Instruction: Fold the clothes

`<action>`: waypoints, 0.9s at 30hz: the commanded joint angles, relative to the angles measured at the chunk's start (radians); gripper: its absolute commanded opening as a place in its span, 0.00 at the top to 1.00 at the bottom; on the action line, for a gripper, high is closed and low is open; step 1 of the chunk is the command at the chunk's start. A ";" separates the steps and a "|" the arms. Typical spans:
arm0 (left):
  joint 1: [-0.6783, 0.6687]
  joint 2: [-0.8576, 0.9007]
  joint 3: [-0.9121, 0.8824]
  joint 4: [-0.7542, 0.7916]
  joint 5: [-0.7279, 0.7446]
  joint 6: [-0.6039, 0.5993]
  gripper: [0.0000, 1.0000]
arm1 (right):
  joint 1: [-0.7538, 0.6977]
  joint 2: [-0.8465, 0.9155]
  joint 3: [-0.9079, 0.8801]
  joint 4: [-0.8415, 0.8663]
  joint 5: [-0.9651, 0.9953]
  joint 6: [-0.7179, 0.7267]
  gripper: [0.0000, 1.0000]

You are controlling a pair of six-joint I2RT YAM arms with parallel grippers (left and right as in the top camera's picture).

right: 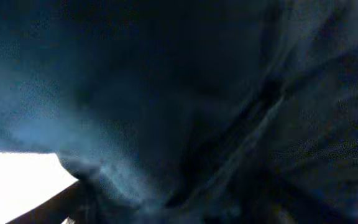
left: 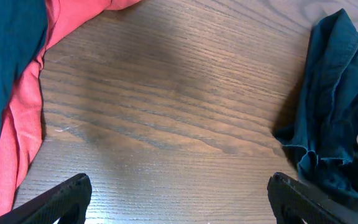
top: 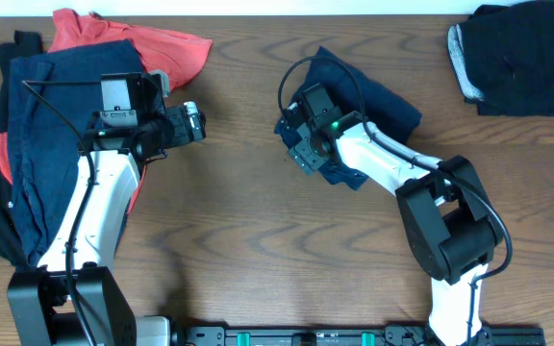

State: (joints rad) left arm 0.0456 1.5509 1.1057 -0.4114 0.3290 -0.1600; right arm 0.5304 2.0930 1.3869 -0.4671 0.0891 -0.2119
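A crumpled dark navy garment (top: 378, 104) lies at the table's middle. My right gripper (top: 302, 149) is down at its left edge, with cloth bunched around the jaws. The right wrist view is filled by this navy cloth (right: 185, 106), which hides the fingers. My left gripper (top: 192, 121) is open and empty over bare wood, to the left of that garment; its jaws (left: 180, 198) are spread wide. The garment's edge shows at the right of the left wrist view (left: 334, 106). A pile of clothes lies at the left: a large navy piece (top: 46, 144) over a coral-red shirt (top: 166, 46).
A folded stack of black and grey pieces (top: 517, 58) sits at the back right corner. The coral-red shirt (left: 23, 130) and navy cloth (left: 5, 43) border the left side of the left wrist view. Bare wooden table (top: 258, 240) lies between and in front of the arms.
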 commanded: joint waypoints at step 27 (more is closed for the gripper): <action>0.004 0.012 0.002 0.015 -0.032 0.005 0.08 | -0.144 -0.229 0.085 0.093 0.099 0.091 0.99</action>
State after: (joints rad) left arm 0.0456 1.5509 1.1057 -0.3977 0.3172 -0.1596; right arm 0.4129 1.9587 1.4185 -0.3840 0.1692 -0.1352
